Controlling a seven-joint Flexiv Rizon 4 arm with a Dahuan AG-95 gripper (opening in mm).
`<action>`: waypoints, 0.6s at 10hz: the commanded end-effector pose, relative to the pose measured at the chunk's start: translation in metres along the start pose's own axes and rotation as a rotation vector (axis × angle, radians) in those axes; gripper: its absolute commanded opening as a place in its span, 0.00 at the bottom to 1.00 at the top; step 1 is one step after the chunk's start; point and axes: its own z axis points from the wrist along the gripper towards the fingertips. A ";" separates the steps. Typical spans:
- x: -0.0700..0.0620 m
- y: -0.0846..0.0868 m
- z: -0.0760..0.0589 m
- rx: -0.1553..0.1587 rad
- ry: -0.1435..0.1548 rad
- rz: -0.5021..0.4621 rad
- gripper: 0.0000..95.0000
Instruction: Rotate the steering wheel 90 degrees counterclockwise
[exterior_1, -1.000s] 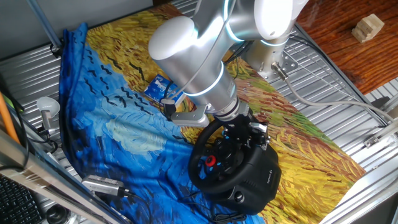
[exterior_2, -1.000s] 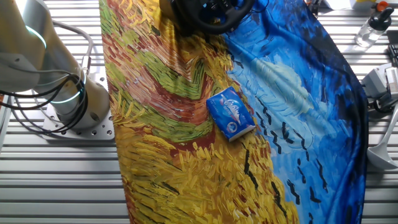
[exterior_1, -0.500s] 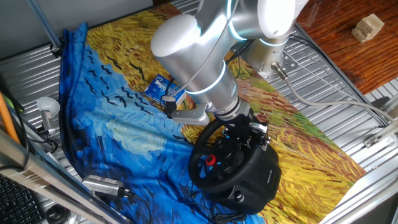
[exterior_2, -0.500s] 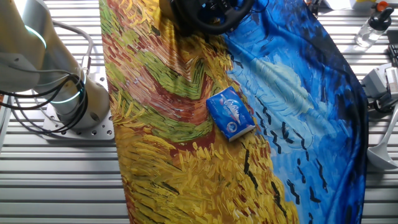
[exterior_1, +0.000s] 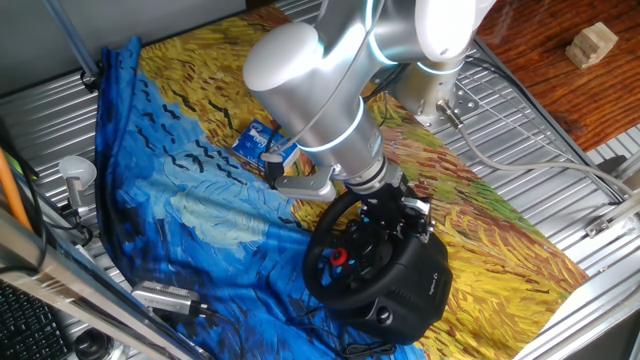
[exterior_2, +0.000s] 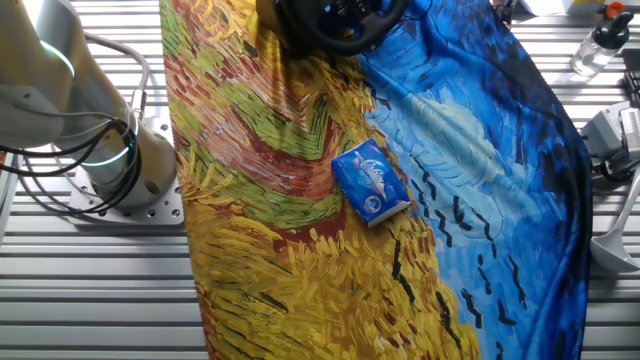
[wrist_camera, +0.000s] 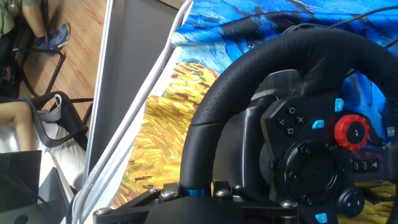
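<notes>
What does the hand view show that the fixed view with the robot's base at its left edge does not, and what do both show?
Only the hand view shows the wheel's hub, with the red knob and blue-lit buttons, plus a wooden floor beyond the table. Only the fixed view shows the small blue-and-white box, the robot's base and a bottle. Both show the steering wheel and the painted cloth beneath it.

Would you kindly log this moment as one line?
phase: still | gripper: at steering wheel rim, closure unclear | blue-and-white box: apart on cloth
</notes>
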 end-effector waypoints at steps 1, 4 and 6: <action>0.001 0.000 0.000 0.002 -0.003 0.011 0.00; 0.001 0.000 0.000 0.009 -0.014 0.018 0.00; 0.001 0.000 0.000 0.015 -0.019 0.023 0.00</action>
